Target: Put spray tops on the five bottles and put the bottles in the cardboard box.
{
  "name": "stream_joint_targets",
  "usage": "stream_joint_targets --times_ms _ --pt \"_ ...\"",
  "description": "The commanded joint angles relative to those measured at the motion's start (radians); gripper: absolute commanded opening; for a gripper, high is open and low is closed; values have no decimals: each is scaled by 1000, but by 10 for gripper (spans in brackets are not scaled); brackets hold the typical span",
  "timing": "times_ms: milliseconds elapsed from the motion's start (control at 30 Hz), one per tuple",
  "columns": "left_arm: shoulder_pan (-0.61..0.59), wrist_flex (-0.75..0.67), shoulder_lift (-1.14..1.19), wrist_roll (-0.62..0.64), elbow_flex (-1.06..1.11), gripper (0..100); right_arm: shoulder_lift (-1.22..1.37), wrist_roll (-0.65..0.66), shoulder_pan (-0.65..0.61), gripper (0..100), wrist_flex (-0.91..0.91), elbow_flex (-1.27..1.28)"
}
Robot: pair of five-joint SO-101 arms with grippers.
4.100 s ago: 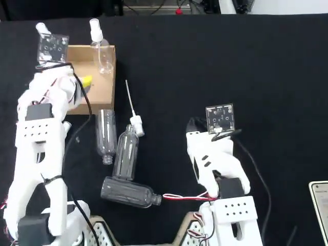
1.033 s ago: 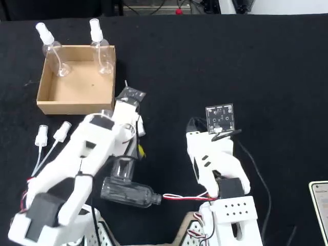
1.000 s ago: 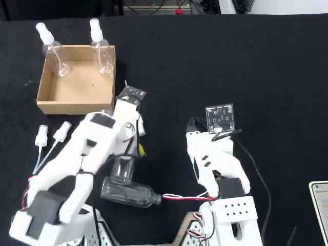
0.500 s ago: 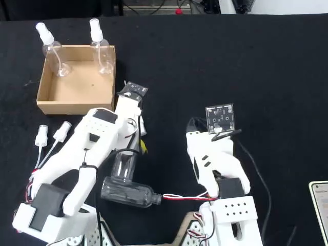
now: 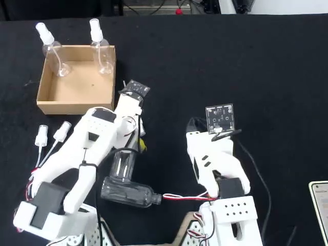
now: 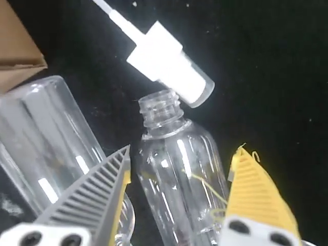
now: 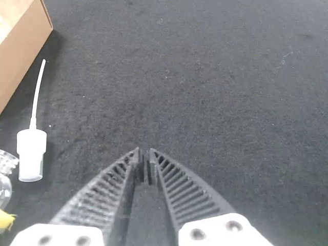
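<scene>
**Item: bottle-capping job, part done**

**Done.** Two capped bottles (image 5: pixel 104 59) stand in the cardboard box (image 5: pixel 77 105), against its back wall and one near each back corner. By this count that is two of five.

**Left to do.** Three bottles are bare-necked and outside the box.
- One open bottle (image 6: pixel 179 174) lies between the fingers of the left gripper (image 6: pixel 183 149).
- A second bottle (image 6: pixel 46 138) lies just beside it, on the box side.
- A third bottle (image 5: pixel 128 190) lies on its side near the arm bases.

Three tops are loose.
- One spray top (image 6: pixel 169 64) lies tilted just beside the open neck and is not seated.
- A pair of spare tops (image 5: pixel 42 134) lies below the box's front wall, well apart from the bottles.

Capping and boxing these three looks like the remaining work.

**Tools.** The left gripper's jaws are spread wide to either side of the open bottle's body and not closed on it. Whether they touch it cannot be told. The right gripper (image 7: pixel 144 154) has its jaws pressed together with nothing between them. It sits over bare cloth (image 5: pixel 230 61), well apart from the bottles.

**Materials and shapes.**
- Bottles: clear, thin-walled plastic, glossy and round-shouldered, with a ribbed screw neck.
- Tops: white hard plastic, a stubby cylinder trailing a thin dip tube.
- Box: brown cardboard, shallow, square and open-topped.
- Table cover: black, matte, slightly fuzzy.
- Fingers: ridged, one grey, one yellow.
</scene>
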Motion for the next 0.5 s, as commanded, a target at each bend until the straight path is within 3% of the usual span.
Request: stream_joint_targets --times_ms 0,333,467 --pt "2 -9 44 -6 -94 300 -13 -2 -9 15 -20 -7" --pt "7 -9 117 2 -107 291 -13 -2 -9 15 -20 -7" --pt "8 18 117 0 -134 177 -13 -2 -9 15 -20 -7"
